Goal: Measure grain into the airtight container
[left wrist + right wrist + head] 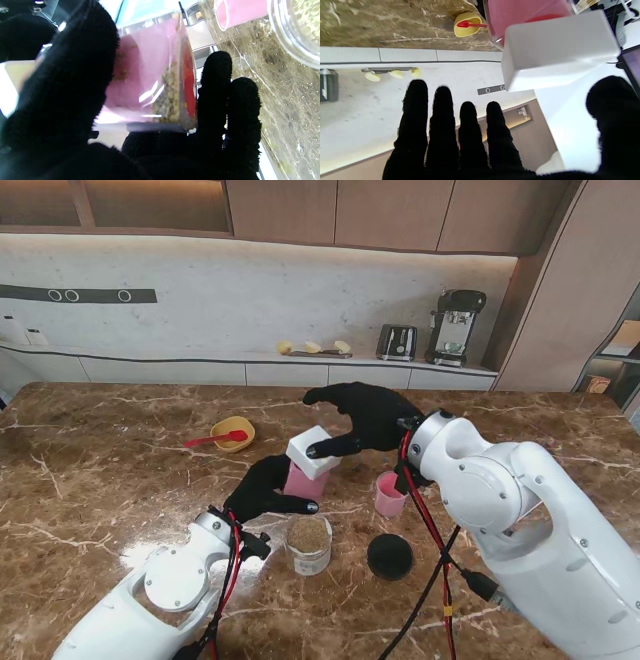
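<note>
Marble table (120, 470) carries a clear grain jar (309, 545) near the robot, a black lid (389, 556) to its right and a pink cup (389, 494) just beyond. The left hand (266, 490) is clamped on the pink container (303, 481), centre table. The right hand (365, 417), fingers apart, is close to its tilted white lid (312, 451). A yellow bowl (233, 434) lies far left.

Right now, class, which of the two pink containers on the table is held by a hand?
The taller pink container with the white lid, gripped by the left hand. The small pink cup stands free.
</note>
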Motion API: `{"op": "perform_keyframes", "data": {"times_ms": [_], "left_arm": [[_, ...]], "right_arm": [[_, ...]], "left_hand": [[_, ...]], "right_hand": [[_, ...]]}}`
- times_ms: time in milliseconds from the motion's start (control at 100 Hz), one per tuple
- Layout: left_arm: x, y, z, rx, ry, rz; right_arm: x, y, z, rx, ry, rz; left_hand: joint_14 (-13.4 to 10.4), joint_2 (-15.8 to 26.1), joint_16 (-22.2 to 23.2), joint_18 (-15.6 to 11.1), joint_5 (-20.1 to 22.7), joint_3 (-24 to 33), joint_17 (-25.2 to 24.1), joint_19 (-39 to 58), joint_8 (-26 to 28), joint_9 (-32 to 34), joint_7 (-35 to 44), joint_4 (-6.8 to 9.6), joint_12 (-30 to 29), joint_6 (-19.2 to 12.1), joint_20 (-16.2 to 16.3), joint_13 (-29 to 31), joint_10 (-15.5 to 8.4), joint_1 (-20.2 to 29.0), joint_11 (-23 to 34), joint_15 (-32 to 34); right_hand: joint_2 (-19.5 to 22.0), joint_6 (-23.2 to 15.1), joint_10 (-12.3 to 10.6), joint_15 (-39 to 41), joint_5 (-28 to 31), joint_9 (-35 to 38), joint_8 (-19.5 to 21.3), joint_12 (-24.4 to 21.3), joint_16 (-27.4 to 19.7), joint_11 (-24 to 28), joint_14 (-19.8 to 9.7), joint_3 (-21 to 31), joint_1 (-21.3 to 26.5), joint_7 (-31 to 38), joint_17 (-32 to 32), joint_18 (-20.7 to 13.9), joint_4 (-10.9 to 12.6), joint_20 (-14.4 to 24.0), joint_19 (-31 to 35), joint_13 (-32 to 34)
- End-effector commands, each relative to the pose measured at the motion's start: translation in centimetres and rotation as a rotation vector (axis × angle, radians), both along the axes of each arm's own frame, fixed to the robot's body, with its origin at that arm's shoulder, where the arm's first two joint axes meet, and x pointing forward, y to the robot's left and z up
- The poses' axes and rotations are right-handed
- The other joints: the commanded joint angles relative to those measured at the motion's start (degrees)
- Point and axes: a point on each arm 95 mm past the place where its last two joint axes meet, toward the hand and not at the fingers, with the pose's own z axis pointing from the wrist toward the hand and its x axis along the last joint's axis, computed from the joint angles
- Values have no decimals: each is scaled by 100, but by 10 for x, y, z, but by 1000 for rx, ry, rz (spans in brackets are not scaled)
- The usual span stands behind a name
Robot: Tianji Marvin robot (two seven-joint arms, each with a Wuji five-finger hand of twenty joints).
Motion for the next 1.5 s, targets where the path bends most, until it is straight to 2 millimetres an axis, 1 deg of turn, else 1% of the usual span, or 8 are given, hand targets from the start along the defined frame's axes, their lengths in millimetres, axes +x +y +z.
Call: {"op": "perform_keyframes", "data": {"times_ms": [0, 220, 360, 580, 960, 1110, 1230, 1490], "left_arm": [[-1, -1, 0, 2, 3, 0], [0, -1, 2, 5, -3, 1], [0, -1, 2, 8, -2, 2], [0, 0, 3, 8, -4, 5], [-1, -1, 1, 6, -4, 5], [-1, -1, 1, 11, -6, 7], [0, 0, 1, 12, -6, 8], [0, 0, 0, 15, -9, 5]], "right_arm": [[-1, 6, -3, -14, 23, 36], [0, 15, -6, -57, 83, 29], [1, 21, -9, -48, 79, 70], [3, 17, -8, -7, 28, 271], [0, 8, -6, 0, -10, 283], [-3, 7, 3, 7, 10, 139], [-4, 8, 6, -28, -6, 56], [-7, 18, 4, -143, 86, 37]], "left_hand": [[-274, 1358, 66, -175, 1441, 1237, -54, -19, 228, 682, 1687, 201, 189, -1379, 124, 145, -535, 1178, 601, -85], [-279, 1383, 71, -188, 1430, 1224, -51, -4, 238, 682, 1688, 197, 200, -1399, 151, 154, -537, 1167, 608, -62], [-283, 1383, 89, -200, 1423, 1220, -48, 7, 249, 687, 1693, 197, 213, -1409, 168, 156, -536, 1164, 619, -28], [-276, 1385, 104, -213, 1408, 1225, -39, 25, 276, 684, 1703, 197, 230, -1401, 201, 160, -526, 1163, 630, 5], [-251, 1371, 100, -201, 1426, 1243, -41, 25, 289, 696, 1702, 197, 234, -1391, 248, 156, -520, 1164, 632, 20], [-248, 1371, 100, -188, 1432, 1248, -36, 25, 291, 699, 1700, 196, 233, -1392, 259, 158, -515, 1167, 630, 22], [-249, 1379, 98, -191, 1424, 1247, -46, 18, 295, 695, 1696, 195, 235, -1377, 265, 153, -512, 1172, 630, 21], [-246, 1388, 98, -185, 1427, 1234, -28, 21, 313, 687, 1700, 192, 237, -1395, 282, 150, -516, 1168, 626, 25]], "right_hand": [[-47, 70, 75, 465, 135, 325, 140, 190, 371, 229, 18, 218, -484, 240, 556, -183, 146, 185, 622, 624], [-192, 58, -15, 2021, 713, 1297, 576, 978, 1314, 1089, -325, 344, -458, 951, 1969, -458, 62, 64, 2200, 2240], [-967, -88, -199, 2185, 1291, 1888, 800, 1316, 1286, 1595, -542, -283, 1840, 1365, 2467, -601, 239, -211, 2508, 2770], [-1691, -529, -589, -278, 949, 882, 17, 197, -112, 584, -781, 3470, 3290, 689, 932, -801, -114, -665, 253, 982], [-1988, -803, -455, -1079, -367, -1021, -582, -518, -828, -374, -279, 2021, 606, -530, -1686, -94, -553, -870, -1532, -1972], [122, -148, -208, -317, -308, -500, 58, -58, -64, -138, -9, -179, 43, -84, -572, 67, -135, 144, -201, -781], [258, -111, -54, 1238, -61, 183, 270, 236, 1189, 168, -133, 453, -1177, 191, 800, -193, 143, 1516, 1896, 689], [814, -104, 133, 2306, 179, 982, 454, 404, 1319, 412, -159, 268, -1569, 358, 2277, -562, 174, 512, 2924, 2401]]}}
